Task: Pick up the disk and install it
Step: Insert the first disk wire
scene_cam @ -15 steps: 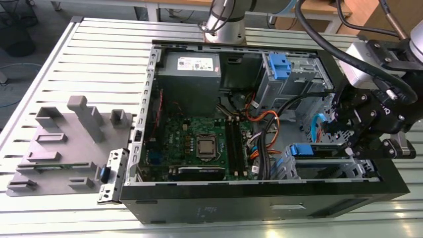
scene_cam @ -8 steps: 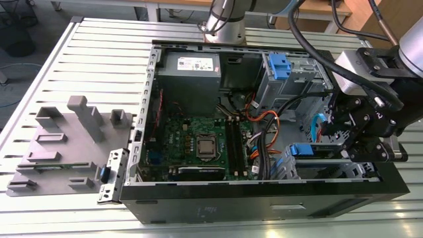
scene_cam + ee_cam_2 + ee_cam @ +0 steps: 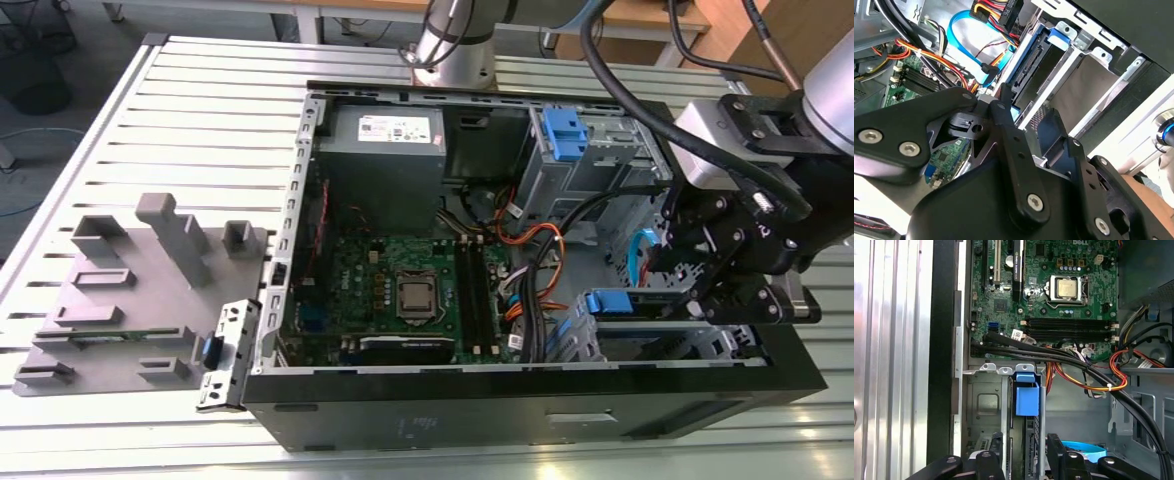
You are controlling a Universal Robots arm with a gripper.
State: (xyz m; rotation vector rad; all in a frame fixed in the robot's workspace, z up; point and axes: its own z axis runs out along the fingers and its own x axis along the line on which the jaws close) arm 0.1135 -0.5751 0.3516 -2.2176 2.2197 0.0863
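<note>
The disk (image 3: 1030, 437) stands on edge in the drive cage (image 3: 667, 345) at the case's front, on the exterior view's right. Its blue handle (image 3: 1027, 395) is level with the cage's rim and faces the motherboard. In the exterior view the handle (image 3: 607, 301) shows beside the black gripper (image 3: 701, 300), which hangs over the cage. In both wrist views the gripper (image 3: 1026, 457) straddles the disk's near end, one finger on each flat side, open around it. The disk's connector edge (image 3: 1026, 65) runs down into the slot, and its lower part is hidden by the gripper body.
The open tower case (image 3: 534, 400) lies on a slatted metal table (image 3: 200, 120). The motherboard (image 3: 400, 290), bundles of cables (image 3: 534, 260) and a blue cable (image 3: 966, 30) lie close to the cage. A second blue bracket (image 3: 566, 130) sits in the far bay. A grey fixture (image 3: 134, 290) lies outside.
</note>
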